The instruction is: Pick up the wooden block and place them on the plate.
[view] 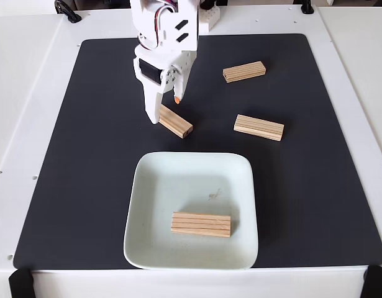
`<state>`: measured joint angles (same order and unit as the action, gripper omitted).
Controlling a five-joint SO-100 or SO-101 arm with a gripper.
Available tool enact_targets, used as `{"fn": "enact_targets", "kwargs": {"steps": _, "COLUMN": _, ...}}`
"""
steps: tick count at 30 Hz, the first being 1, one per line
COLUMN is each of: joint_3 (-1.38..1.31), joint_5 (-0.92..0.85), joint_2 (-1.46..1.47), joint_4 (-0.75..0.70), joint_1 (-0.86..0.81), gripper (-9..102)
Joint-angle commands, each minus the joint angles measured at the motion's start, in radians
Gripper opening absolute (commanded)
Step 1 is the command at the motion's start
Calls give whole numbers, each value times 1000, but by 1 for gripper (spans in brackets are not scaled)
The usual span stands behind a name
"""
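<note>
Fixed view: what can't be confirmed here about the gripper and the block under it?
- Whether the gripper touches the nearest wooden block: its white finger covers the block's left end.
- The arm's base: cut off by the top edge.
- The smudge on the plate: too small to identify.

The fixed view looks steeply down from the front, opposite the arm, over the whole black mat (pixel 85 186).

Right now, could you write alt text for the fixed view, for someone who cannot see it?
A white robot arm's tool hangs open over one end of a wooden block on a black mat. Below it, a pale square plate holds one block; two more blocks lie on the mat to the right.
</note>
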<state>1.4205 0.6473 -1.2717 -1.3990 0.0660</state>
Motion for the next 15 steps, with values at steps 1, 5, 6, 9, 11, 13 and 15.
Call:
{"fn": "enact_targets", "kwargs": {"steps": 1, "joint_3": -20, "joint_5": 12, "joint_2": 12, "joint_4": 9, "joint_1": 2, "gripper": 26}}
{"fn": "enact_targets", "kwargs": {"steps": 5, "joint_3": -20, "joint_5": 11, "joint_2": 40, "joint_4": 11, "joint_1": 3, "gripper": 26}}
{"fn": "enact_targets", "kwargs": {"steps": 6, "joint_3": -20, "joint_5": 11, "joint_2": 43, "joint_4": 25, "joint_1": 3, "gripper": 25}}
{"fn": "enact_targets", "kwargs": {"steps": 9, "joint_3": -18, "joint_5": 12, "joint_2": 52, "joint_4": 81, "joint_1": 3, "gripper": 25}}
{"fn": "enact_targets", "kwargs": {"steps": 11, "joint_3": -18, "joint_5": 6, "joint_2": 58, "joint_4": 87, "joint_1": 3, "gripper": 25}}
{"fn": "enact_targets", "kwargs": {"steps": 13, "joint_3": -9, "joint_5": 3, "joint_2": 58, "joint_4": 84, "joint_1": 3, "gripper": 25}}
{"fn": "enact_targets", "kwargs": {"steps": 15, "joint_3": -3, "joint_5": 3, "joint_2": 58, "joint_4": 83, "joint_1": 3, "gripper": 25}}
